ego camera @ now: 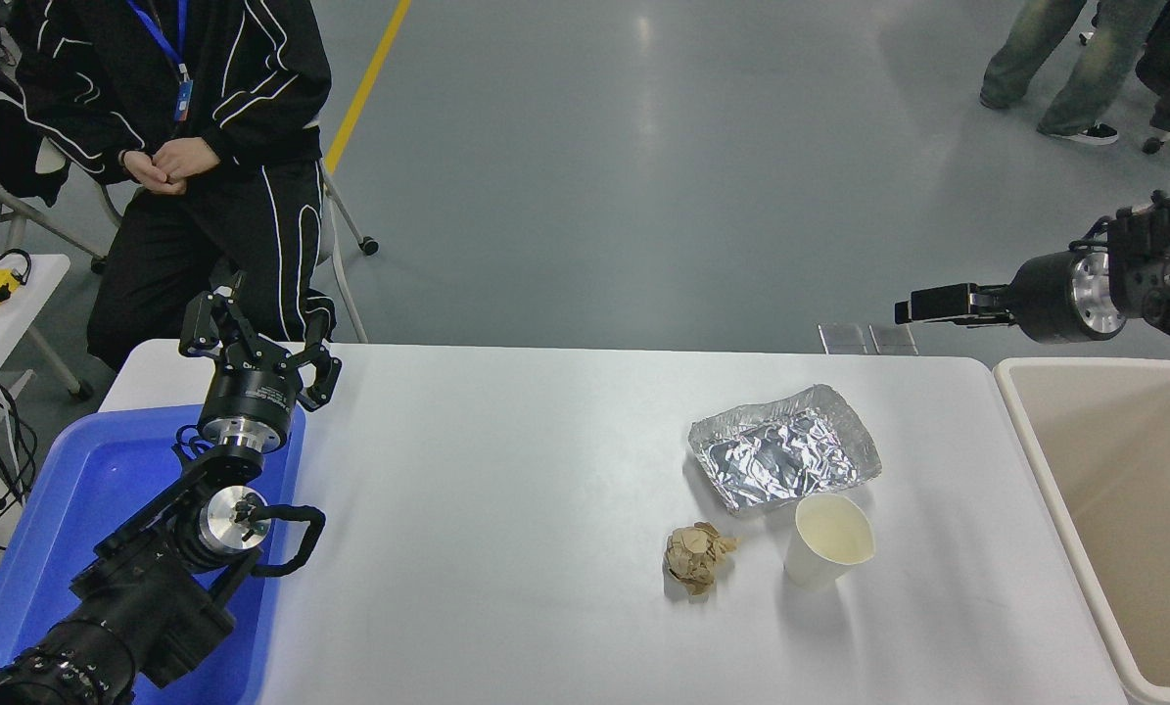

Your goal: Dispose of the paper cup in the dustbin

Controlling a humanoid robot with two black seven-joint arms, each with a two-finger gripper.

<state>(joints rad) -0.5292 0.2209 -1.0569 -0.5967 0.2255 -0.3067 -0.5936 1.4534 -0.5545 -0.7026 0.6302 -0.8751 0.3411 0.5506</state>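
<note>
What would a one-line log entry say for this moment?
paper cup: upright on table, untouched | right gripper: raised past table's far edge, empty | left gripper: parked | dustbin: right of table

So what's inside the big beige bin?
The dustbin shows only bare beige walls and floor. No cup in it yet; that stands on the table. The bin's right and near parts run out of the picture.

Crinkled foil tray (785, 448), crumpled brown paper ball (696, 556), blue tray (75, 509), seated person (193, 147)
</note>
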